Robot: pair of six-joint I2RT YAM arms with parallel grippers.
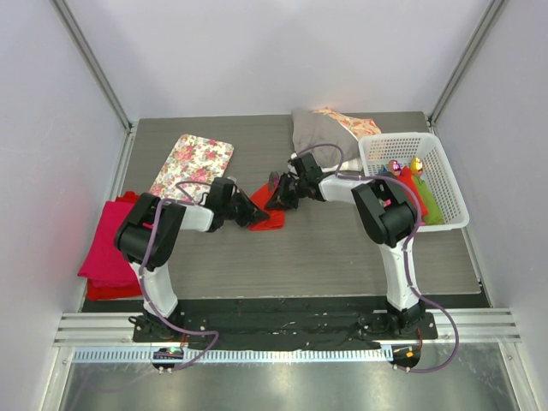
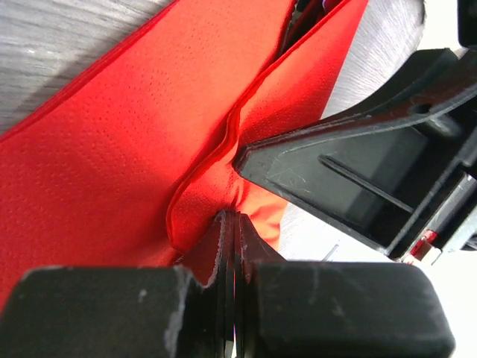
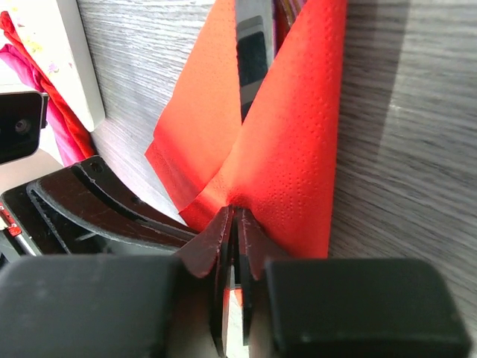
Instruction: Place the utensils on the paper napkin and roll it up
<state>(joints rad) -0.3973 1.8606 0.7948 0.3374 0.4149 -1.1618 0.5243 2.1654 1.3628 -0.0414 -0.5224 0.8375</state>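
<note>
Top external shows you both arms reaching inward over the grey table [image 1: 325, 257]. Their tips meet at the paper napkin [image 1: 269, 221], which lies mid-table, between the floral tray [image 1: 193, 163] at the back left and the white basket [image 1: 454, 193] on the right. The magenta-red cloth stack [image 1: 107, 248] sits well apart at the left edge.

In your left wrist view, the left gripper [image 2: 232, 224] has its jaws pressed together with a raised fold of the red paper pinched between the tips. The rest of the sheet spreads flat on the table beyond it. The black finger of the other arm sits just beside that fold.

In your right wrist view, the right gripper [image 3: 235, 216] is all but closed, nipping a ridge of the same napkin. The paper rises from the table to the tips like a tent. A shiny utensil [image 3: 253, 67] shows in the valley of the fold, partly covered by the paper; you cannot tell which kind it is.
</note>
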